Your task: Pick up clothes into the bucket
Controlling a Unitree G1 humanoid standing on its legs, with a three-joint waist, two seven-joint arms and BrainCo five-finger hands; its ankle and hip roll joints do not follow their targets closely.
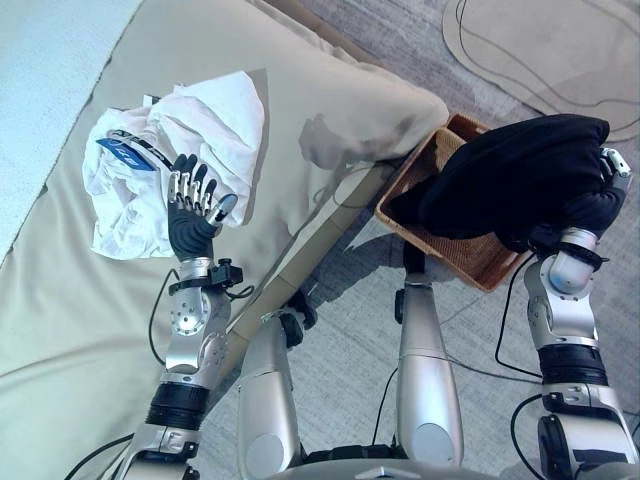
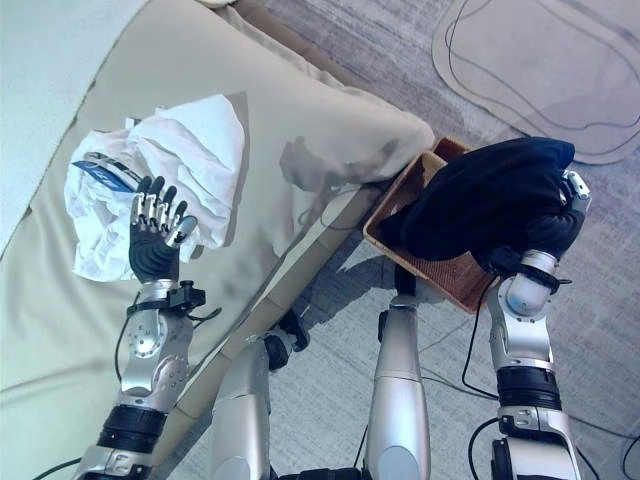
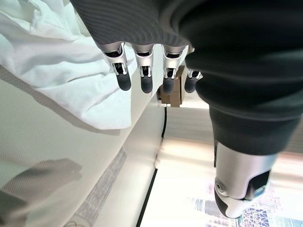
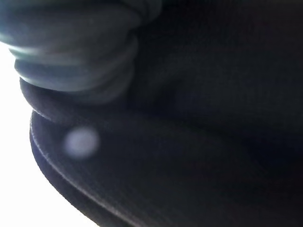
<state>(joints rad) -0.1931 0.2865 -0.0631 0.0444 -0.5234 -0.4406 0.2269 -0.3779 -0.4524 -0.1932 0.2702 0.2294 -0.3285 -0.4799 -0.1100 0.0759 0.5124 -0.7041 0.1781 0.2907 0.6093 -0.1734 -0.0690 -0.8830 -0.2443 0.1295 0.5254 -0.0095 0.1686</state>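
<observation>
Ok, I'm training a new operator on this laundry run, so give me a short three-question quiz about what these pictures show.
1. True or false: the dark garment lies flat on the bed.
2. Where does the white garment lie?
A. in the wicker basket
B. on the bed
C. on the floor
3. Fill in: the left hand is at the white garment with its fingers ____.

Key:
1. False: the right hand holds it up over the wicker basket.
2. B
3. straight, open
</observation>
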